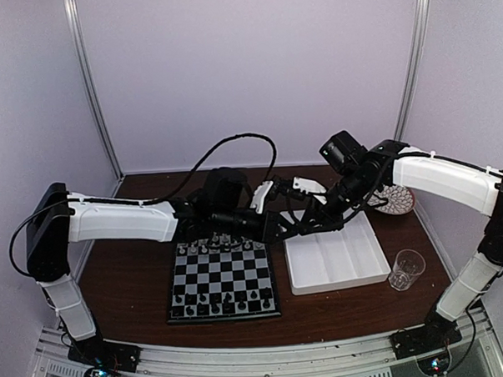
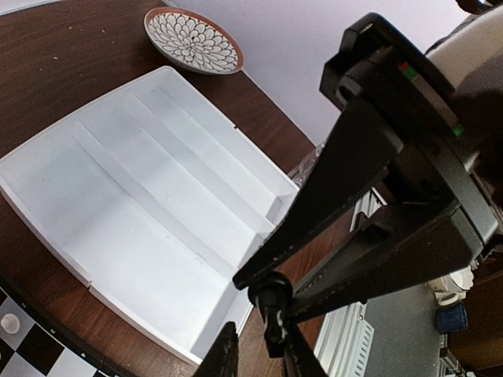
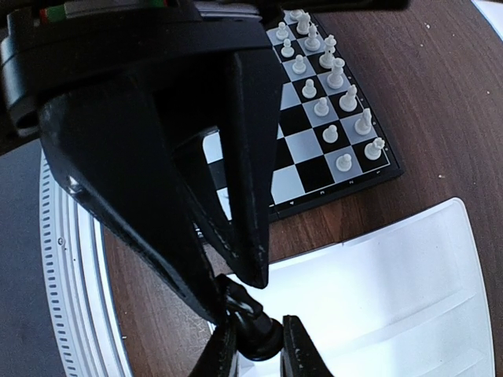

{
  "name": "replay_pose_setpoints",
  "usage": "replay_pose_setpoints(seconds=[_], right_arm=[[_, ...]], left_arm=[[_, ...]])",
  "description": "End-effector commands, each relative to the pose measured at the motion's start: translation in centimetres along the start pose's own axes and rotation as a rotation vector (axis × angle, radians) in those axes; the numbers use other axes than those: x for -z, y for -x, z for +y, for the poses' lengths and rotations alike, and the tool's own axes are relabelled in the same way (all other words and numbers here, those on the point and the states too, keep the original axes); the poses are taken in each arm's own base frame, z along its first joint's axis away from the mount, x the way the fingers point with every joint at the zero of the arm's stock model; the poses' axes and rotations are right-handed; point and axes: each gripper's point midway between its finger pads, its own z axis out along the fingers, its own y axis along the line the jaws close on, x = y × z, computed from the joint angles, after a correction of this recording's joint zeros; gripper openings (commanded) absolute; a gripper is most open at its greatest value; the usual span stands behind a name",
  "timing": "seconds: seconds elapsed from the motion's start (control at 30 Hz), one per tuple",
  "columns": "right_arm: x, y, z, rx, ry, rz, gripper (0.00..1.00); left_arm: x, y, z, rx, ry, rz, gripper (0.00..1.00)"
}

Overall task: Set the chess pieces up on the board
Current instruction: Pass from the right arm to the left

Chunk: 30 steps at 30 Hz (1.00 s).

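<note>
Black plastic, one chessman [image 3: 255,331] is hanging above the white tray's [image 1: 338,264] left edge, just beside the board [image 1: 224,277]. The right gripper [image 3: 255,355] is pinching it. The left gripper [image 2: 259,363] is straddling it, though I cannot tell if it is clamping.

Smooth dark wood bench [image 1: 130,281]; matt white plastic tray [image 1: 346,253]; glossy black plastic chess piece [image 3: 255,330]; clear glass tumbler [image 1: 405,269].

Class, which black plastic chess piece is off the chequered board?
The chessman held aloft in the right gripper; the rest stand on near rows of the board.
</note>
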Motion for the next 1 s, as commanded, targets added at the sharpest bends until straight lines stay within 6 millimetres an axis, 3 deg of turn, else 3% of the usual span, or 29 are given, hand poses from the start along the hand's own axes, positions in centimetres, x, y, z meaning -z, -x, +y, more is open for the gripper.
replay_pose_setpoints(seconds=[0.0,0.2,0.63,0.83,0.97], right_arm=[[0.7,0.9,0.6,0.01,0.013,-0.037,0.13],[0.7,0.9,0.6,0.01,0.017,-0.039,0.13],[0.7,0.9,0.8,0.008,0.027,-0.043,0.15],[3.2,0.2,1.7,0.046,0.034,-0.028,0.37],[6.0,-1.9,2.2,-0.006,0.085,-0.03,0.44]], left_arm=[[-0.3,1.7,-1.6,-0.03,-0.058,-0.047,0.19],[0.0,1.8,-1.9,-0.031,-0.073,-0.059,0.2],[-0.1,1.6,-2.1,-0.02,-0.098,-0.066,0.06],[1.4,1.5,-2.3,-0.078,-0.037,-0.01,0.03],[3.6,-0.2,-1.5,-0.133,0.07,0.12,0.03]])
